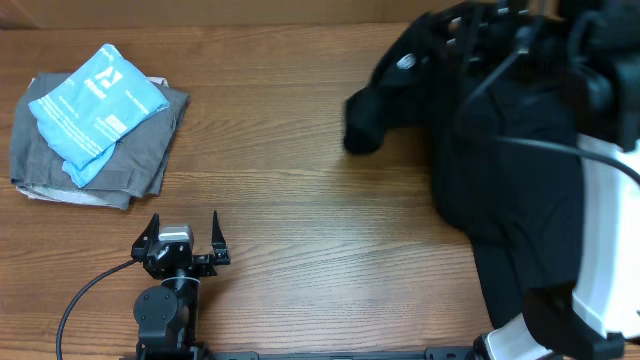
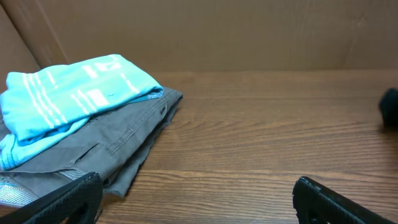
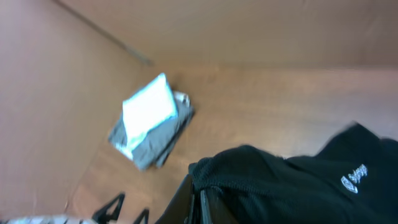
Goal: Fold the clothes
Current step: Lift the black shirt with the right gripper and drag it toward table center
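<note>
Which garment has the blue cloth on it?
The grey folded garment on the left, beneath the blue cloth; the black shirt, far right, has none.

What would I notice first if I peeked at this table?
A big black shirt sprawls in a heap across the right side of the table. At the far left, a bright blue cloth sits on folded grey clothes.

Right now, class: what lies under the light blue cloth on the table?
A grey folded garment lies under the light blue cloth, showing past it on both sides. The garment's middle is covered by the cloth, so it cannot be seen.
</note>
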